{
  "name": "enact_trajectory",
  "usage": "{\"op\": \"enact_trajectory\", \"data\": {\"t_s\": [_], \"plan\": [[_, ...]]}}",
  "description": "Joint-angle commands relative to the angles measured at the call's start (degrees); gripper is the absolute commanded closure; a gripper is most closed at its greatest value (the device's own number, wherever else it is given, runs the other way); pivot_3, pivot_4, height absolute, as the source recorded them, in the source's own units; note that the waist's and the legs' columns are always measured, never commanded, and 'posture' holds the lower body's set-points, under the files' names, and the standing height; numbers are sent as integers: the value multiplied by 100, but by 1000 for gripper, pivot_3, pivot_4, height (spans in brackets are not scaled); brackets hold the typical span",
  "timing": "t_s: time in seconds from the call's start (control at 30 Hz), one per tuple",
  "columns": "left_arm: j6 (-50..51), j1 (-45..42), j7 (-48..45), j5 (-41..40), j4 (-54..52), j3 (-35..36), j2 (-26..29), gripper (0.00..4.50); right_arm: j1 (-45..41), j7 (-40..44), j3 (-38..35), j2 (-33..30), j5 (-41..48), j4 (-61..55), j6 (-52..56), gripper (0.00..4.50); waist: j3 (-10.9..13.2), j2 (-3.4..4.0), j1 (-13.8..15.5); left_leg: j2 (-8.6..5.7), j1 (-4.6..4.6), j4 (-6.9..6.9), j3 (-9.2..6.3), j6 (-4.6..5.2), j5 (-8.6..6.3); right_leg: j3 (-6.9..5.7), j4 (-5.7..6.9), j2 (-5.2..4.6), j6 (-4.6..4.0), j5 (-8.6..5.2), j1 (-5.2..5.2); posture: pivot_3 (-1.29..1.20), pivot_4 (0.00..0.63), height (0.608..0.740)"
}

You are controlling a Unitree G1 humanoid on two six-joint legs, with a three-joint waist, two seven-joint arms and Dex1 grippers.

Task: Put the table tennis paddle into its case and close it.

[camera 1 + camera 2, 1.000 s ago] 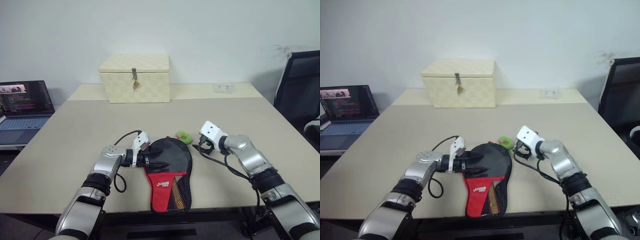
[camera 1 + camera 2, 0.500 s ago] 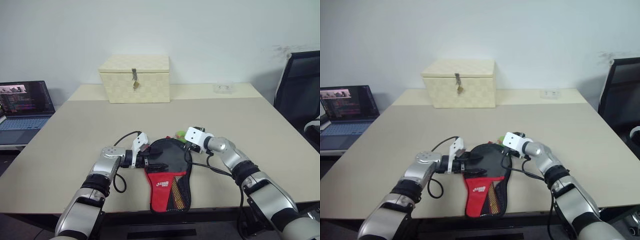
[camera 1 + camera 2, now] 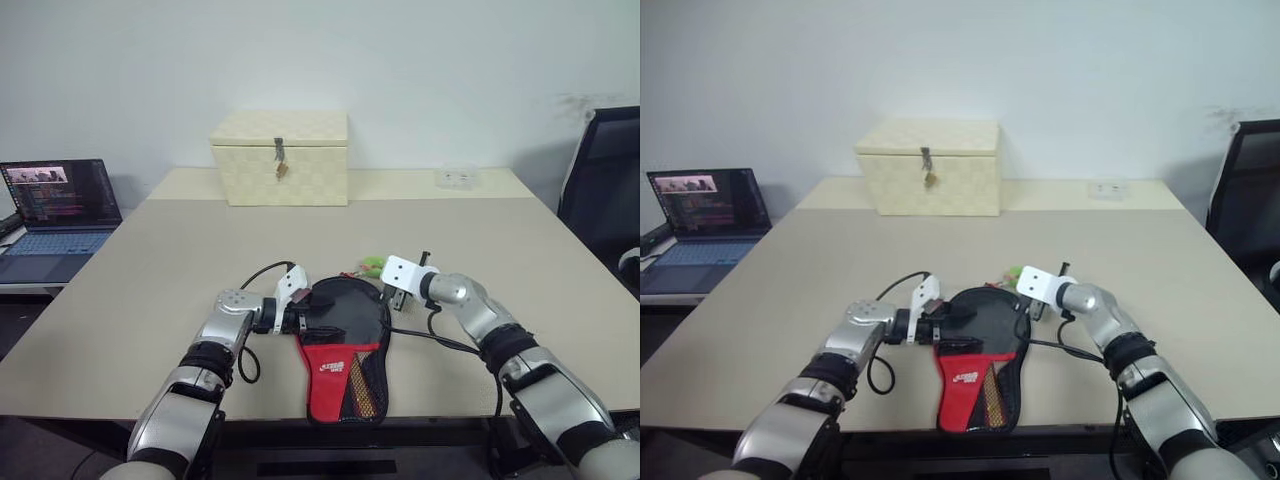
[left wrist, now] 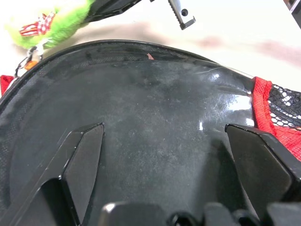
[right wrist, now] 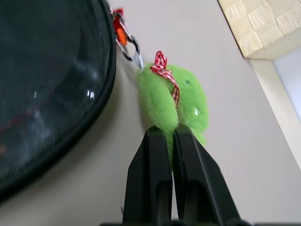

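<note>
Closing step underway: the paddle [image 4: 155, 122] sits inside the case [image 3: 343, 345], black face showing through the open top, handle hidden toward the red lower part at 6 o'clock near the table [image 3: 150, 260] edge. Left gripper [image 3: 312, 318] comes in from 9 o'clock, fingers [image 4: 82, 155] spread wide over the black face, clamping nothing. Right gripper [image 5: 170, 136] is at the case's 1 o'clock rim, fingers pressed together on the green plush charm [image 5: 176, 101], which hangs by a small clip [image 5: 127, 44] from the case edge, probably the zipper pull. Next move likely: left arm pins the case down while right drags the charm around the rim; a soft charm may slip. Cream box [image 3: 280, 158] at 12 o'clock, well apart.
</note>
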Motion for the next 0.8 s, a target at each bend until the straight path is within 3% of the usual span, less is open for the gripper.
{"op": "enact_trajectory", "data": {"t_s": [0.03,0.23,0.43,0.63,0.8], "plan": [[-25,-126,17,119,429,-48,-329,0,754,500,-412,-882,99,-1434,385,4466,-1,2,127,0,0,0,-1,0,0,0,0,0,0,0,1,0,150,740],[-65,-254,-9,145,708,76,-556,0,2167,1213,-790,-1774,254,-3676,1328,4466,-2,5,205,-62,-12,5,-14,1,-1,-9,-7,-23,27,-10,5,0,150,740],[-122,-298,2,219,835,127,-654,0,3184,1806,-1159,-2356,524,-5221,2054,4466,-3,5,222,-70,-6,11,-18,1,0,-11,-6,-28,61,-25,15,0,150,740],[-167,-335,36,270,931,139,-703,0,4489,3337,-1613,-3224,1967,-7521,3072,4466,-5,9,255,-81,-9,10,-28,2,-1,-16,-26,-38,75,-30,28,0,150,740],[-193,-363,70,311,976,149,-756,0,5057,3558,-1428,-3527,2156,-8193,3244,4466,-5,9,241,-78,12,11,-38,2,-1,-25,-54,-38,82,-27,62,0,150,740]]}}
